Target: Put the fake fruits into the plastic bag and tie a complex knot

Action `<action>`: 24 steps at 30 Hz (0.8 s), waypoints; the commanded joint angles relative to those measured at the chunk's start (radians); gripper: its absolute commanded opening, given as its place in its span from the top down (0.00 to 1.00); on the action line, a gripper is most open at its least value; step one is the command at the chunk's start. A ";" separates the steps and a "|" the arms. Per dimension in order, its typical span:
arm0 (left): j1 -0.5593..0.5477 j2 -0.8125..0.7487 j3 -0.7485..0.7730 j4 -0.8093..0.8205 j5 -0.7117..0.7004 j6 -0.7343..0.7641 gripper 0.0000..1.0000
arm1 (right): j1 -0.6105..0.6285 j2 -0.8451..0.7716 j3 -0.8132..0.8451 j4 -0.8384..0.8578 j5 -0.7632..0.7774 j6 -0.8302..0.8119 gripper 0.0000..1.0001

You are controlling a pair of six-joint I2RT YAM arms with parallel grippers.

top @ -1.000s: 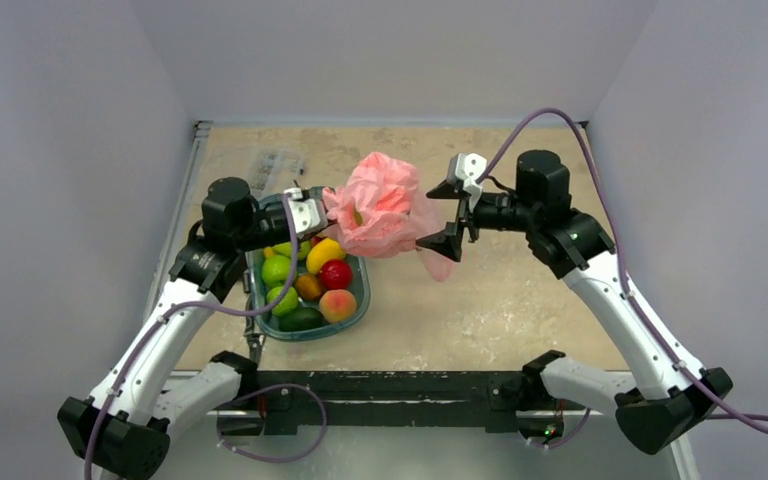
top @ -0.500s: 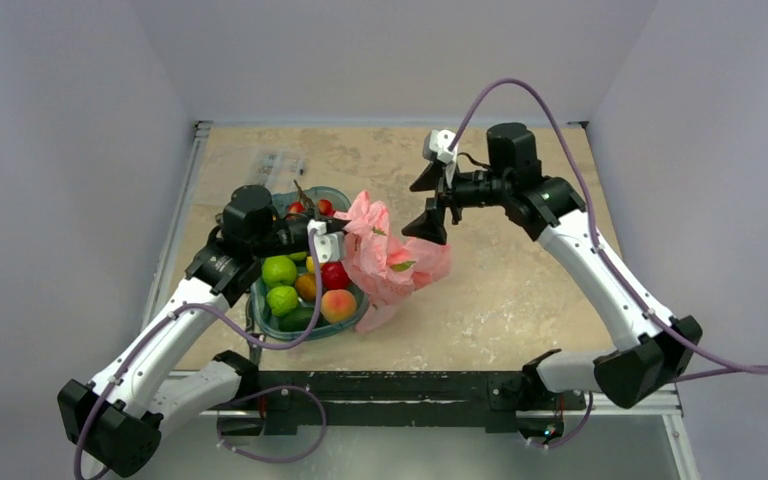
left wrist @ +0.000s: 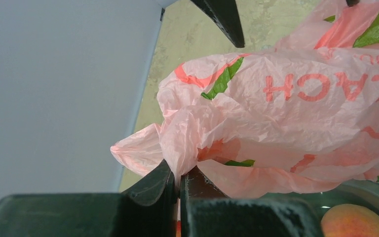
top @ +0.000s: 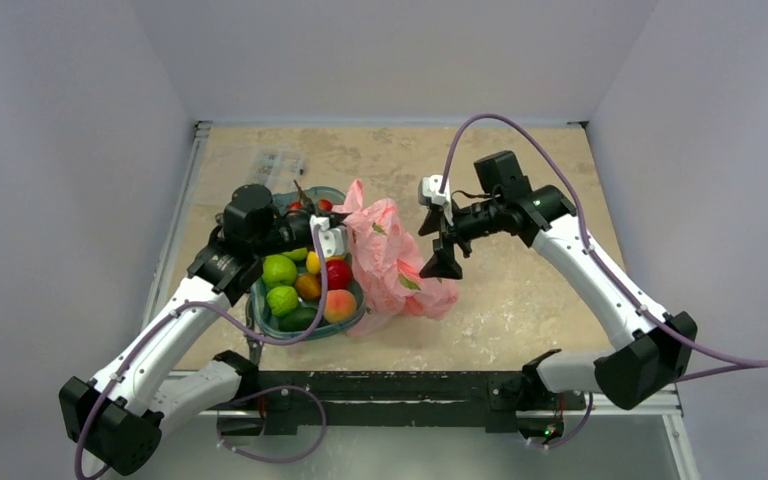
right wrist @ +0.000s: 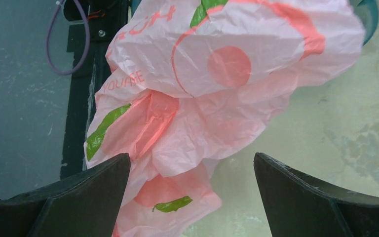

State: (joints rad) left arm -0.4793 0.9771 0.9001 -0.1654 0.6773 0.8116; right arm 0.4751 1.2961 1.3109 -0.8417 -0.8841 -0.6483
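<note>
Your tub (top: 302,337), teal and clear, sits left of centre in the overhead view. It is full of fruits (top: 282,271): two green ones, a red one, a peach (top: 338,305), a yellow one, a small orange one and a dark green one at its lower end. Small red ones lie at its upper end, partly behind the left arm. The left wrist view shows the tub's rim and the peach in its lower right corner.

The bag (top: 397,262) sits crumpled in the middle of the overhead frame, just right of the tub. Its left side lies against the tub's right rim and its lower end hangs above the table (top: 530,300). It is pink with red lettering and green leaf prints. You cannot tell whether any fruit is inside it.

Your left claw (top: 337,240) is closed tight on a gathered fold at the bag's upper left edge. In the left wrist view its two fingers meet with pink film pinched between them. Your right claw (top: 438,245) is spread wide with nothing in it, just right of the bag. In its own view the bag fills the upper middle of the frame, above the gap between the fingers.

The table is beige and mottled like stone. A clear packet (top: 275,160) lies at its upper left, and a black rail (top: 400,385) runs along its lower edge. Pale grey walls (top: 70,150) close it in on three sides, and a purple cable (top: 480,125) arcs over the right arm.
</note>
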 commanded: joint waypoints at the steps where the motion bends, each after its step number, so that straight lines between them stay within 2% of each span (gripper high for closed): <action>1: -0.002 -0.014 -0.011 0.055 -0.047 -0.012 1.00 | 0.000 0.002 -0.006 -0.101 -0.052 -0.033 0.01; 5: -0.002 -0.013 -0.013 0.061 -0.120 -0.057 1.00 | 0.001 -0.072 -0.128 0.057 -0.040 0.170 0.01; 12: 0.008 0.007 -0.010 0.028 -0.324 -0.110 1.00 | 0.001 -0.105 -0.181 0.018 -0.004 0.172 0.01; 17: 0.019 0.031 0.003 0.008 -0.417 -0.162 1.00 | 0.002 -0.091 -0.203 0.057 0.009 0.216 0.01; 24: 0.028 0.088 0.032 -0.081 -0.550 -0.193 1.00 | 0.001 -0.039 -0.137 0.076 -0.047 0.310 0.01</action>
State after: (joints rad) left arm -0.4633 1.0443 0.8864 -0.2104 0.2352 0.6632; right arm 0.4759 1.2442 1.1175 -0.7910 -0.8848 -0.4042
